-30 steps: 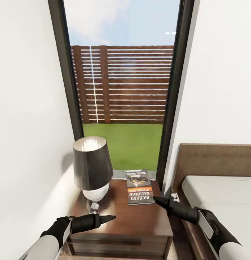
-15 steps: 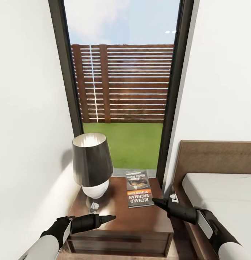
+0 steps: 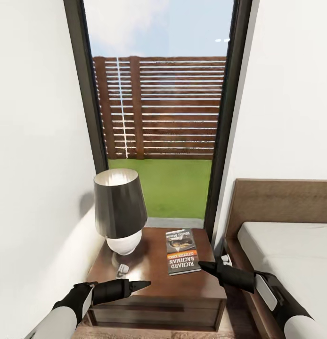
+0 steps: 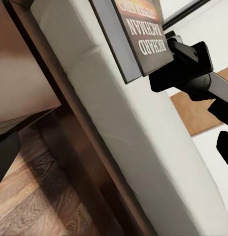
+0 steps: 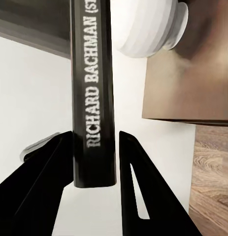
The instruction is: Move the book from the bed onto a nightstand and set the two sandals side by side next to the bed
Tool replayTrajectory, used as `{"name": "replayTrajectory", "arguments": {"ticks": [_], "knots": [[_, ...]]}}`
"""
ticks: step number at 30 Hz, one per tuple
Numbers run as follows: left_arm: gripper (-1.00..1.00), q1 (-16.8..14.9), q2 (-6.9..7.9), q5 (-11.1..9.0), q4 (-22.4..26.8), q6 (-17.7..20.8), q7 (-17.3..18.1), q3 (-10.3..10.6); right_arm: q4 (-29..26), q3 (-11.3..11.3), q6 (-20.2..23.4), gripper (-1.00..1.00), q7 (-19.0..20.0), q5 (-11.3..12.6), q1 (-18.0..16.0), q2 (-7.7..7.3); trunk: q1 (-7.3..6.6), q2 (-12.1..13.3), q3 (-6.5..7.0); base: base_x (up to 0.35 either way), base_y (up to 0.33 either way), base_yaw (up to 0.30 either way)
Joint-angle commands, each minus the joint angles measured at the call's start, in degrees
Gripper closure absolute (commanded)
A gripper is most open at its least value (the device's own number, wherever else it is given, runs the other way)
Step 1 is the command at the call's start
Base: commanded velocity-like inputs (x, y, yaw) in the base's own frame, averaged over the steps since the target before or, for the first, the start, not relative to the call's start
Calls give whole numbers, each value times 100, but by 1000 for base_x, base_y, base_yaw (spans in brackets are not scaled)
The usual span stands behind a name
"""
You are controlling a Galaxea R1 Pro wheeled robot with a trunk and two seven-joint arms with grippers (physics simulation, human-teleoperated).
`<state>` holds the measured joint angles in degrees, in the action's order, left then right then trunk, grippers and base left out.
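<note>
Two grippers are showing low in the head view. The right gripper (image 3: pixel 202 265), fingers closed with the book's (image 3: pixel 181 251) spine between them, is holding the book above the nightstand (image 3: pixel 154 282), lower centre. Left gripper (image 3: pixel 145 284): holding nothing. The lamp (image 3: pixel 118 212) is standing left.

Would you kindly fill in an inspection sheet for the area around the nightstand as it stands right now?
Surface: nightstand top, dark glossy wood.
Job's things: book is held above the nightstand, beside the lamp; bed to the right, with bare off-white mattress.
Clutter: lamp on the nightstand.
Grippers: right gripper closed on the book's spine; left gripper above the nightstand's front edge, holding nothing.
Cables: nothing seen.
Surroundings: window, fence, grass, white walls.
</note>
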<state>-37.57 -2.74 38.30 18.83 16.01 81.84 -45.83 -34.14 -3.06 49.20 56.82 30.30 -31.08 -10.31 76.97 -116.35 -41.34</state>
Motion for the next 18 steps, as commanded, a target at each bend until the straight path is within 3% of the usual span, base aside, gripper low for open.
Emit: {"name": "replayTrajectory", "arguments": {"ticks": [1, 6, 18], "knots": [[-100, -5, -7, 60, 12, 60, 34, -49, 0, -9, 28, 100, 15, 6, -4, 1, 22, -44, -24, 0, 0, 0], [-100, -5, -10, 63, 8, 60, 34, -49, -4, -8, 28, 100, 7, 3, -4, 5, 132, -245, -114, 0, 0, 0], [-100, -5, -7, 55, 7, 60, 34, -49, -5, -1, 28, 100, 5, 2, -4, 12, 132, -245, -114, 0, 0, 0]]}}
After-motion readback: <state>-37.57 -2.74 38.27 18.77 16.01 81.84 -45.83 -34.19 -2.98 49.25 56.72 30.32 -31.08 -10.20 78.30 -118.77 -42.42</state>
